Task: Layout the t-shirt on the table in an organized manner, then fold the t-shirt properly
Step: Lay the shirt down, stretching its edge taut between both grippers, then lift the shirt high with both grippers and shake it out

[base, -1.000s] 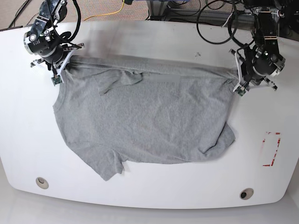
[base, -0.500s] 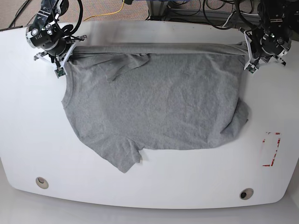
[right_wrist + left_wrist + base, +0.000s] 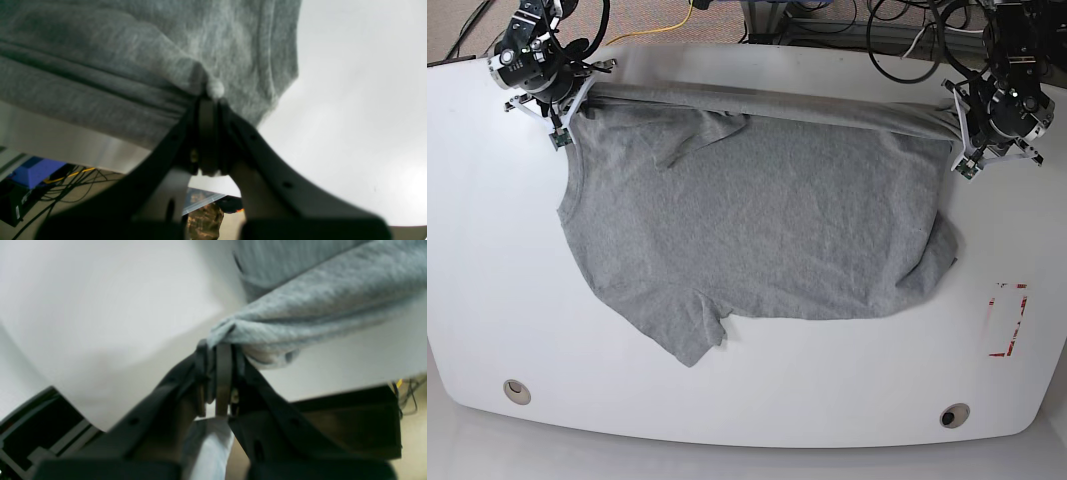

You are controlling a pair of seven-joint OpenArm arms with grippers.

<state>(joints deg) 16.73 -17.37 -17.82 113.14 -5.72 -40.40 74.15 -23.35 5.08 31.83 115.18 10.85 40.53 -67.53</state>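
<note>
The heather-grey t-shirt (image 3: 757, 215) lies spread on the white table (image 3: 747, 420), its far edge pulled taut between my two grippers. On the right of the base view, my left gripper (image 3: 951, 120) is shut on a bunched corner of the t-shirt (image 3: 300, 316); in the left wrist view the left gripper (image 3: 220, 351) pinches the cloth well above the table (image 3: 100, 306). Far left in the base view, my right gripper (image 3: 577, 93) is shut on the other corner. The right wrist view shows the right gripper (image 3: 208, 100) clamped on folds of the t-shirt (image 3: 133, 66). No lettering shows.
A red tape rectangle (image 3: 1009, 320) marks the table at the right. Two round grommet holes (image 3: 517, 390) (image 3: 954, 414) sit near the front edge. Cables (image 3: 897, 45) hang behind the table's far edge. One sleeve (image 3: 682, 335) points toward the front.
Both grippers have carried the t-shirt's far edge toward the back of the table, dragging the whole shirt away and pulling it tauter. In the last half second the left gripper came slightly nearer.
</note>
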